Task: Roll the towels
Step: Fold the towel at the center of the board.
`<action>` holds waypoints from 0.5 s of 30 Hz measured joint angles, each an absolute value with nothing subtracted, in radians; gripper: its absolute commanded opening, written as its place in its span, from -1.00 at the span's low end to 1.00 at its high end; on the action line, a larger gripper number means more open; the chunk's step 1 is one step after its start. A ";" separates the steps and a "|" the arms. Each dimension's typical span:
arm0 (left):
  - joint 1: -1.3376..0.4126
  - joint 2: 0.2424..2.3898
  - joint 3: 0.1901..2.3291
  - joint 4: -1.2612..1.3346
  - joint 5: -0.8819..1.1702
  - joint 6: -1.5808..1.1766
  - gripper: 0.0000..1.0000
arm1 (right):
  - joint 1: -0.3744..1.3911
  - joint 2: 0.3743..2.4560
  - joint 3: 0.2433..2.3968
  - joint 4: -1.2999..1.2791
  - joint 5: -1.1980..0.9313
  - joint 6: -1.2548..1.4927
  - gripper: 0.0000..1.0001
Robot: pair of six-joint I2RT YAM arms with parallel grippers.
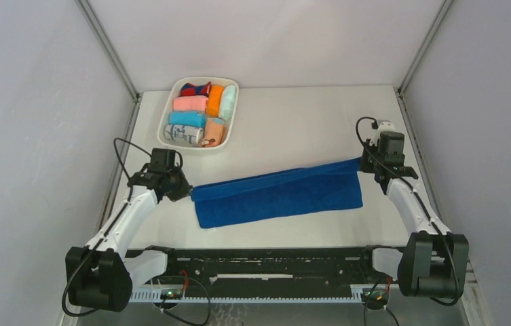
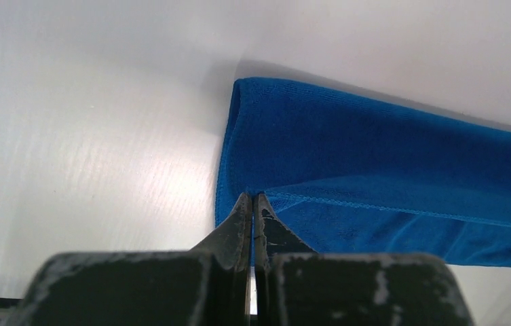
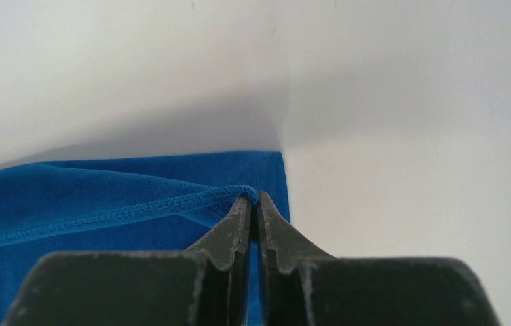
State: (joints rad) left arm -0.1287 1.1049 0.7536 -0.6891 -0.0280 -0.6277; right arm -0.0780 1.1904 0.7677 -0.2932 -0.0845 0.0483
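A long royal-blue towel lies folded lengthwise across the table, stretched between my two grippers. The left gripper is shut on the towel's left upper corner; in the left wrist view its tips pinch the hemmed edge of the blue cloth. The right gripper is shut on the right upper corner; in the right wrist view its tips clamp the stitched hem of the towel. A small peach-orange towel sits rolled in the tray's near right corner.
A white tray stands at the back left, holding pink, orange, mint, light-blue and white printed rolls. Grey walls close in left, right and behind. A black rail runs along the near edge.
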 measured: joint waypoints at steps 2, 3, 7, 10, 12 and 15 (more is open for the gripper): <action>-0.129 1.081 0.725 -0.680 -0.023 -0.651 -1.00 | -0.078 1.172 0.723 -0.264 -0.072 0.073 -0.95; -0.129 1.072 0.711 -0.674 -0.022 -0.665 -1.00 | -0.078 1.169 0.698 -0.250 -0.064 0.087 -0.95; -0.129 1.053 0.654 -0.640 -0.012 -0.707 -1.00 | -0.079 1.171 0.640 -0.226 -0.042 0.121 -0.95; -0.134 1.044 0.603 -0.610 0.004 -0.739 -1.00 | -0.081 1.183 0.628 -0.216 -0.023 0.142 -0.95; -0.140 1.040 0.573 -0.596 0.013 -0.758 -1.00 | -0.084 1.189 0.625 -0.206 -0.010 0.154 -0.94; -0.149 1.032 0.536 -0.575 0.027 -0.781 -1.00 | -0.087 1.190 0.609 -0.189 0.009 0.168 -0.94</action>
